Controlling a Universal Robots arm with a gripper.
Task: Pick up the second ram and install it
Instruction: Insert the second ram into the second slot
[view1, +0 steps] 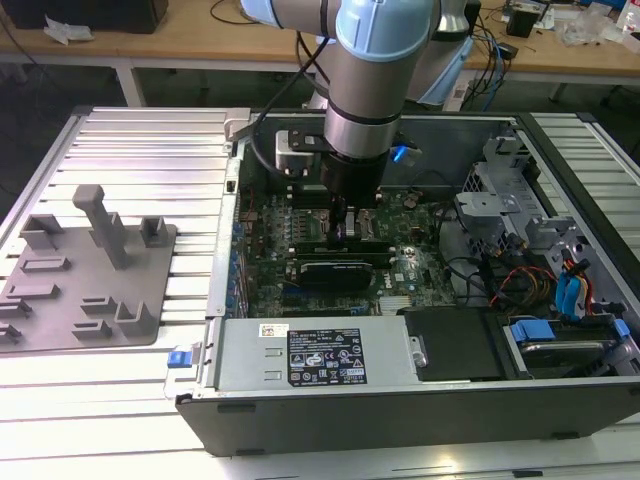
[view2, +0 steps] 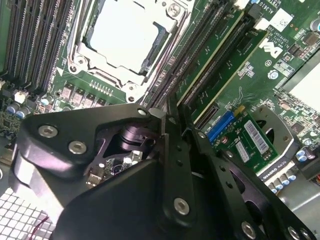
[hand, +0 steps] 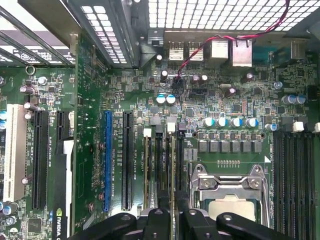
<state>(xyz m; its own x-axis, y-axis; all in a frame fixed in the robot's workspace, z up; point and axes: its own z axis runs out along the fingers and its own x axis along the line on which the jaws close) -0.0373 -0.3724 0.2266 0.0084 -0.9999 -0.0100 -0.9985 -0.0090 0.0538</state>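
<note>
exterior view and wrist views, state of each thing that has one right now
computer case: side panel off, board exposed
gripper: down inside the case over the memory slots
second ram: upright between the gripper's fingers, lined up along a slot
processor: seated in its socket, no cooler on it
black card: plugged into the board
grey holder: on the table to the exterior view's left, nothing in it
</note>
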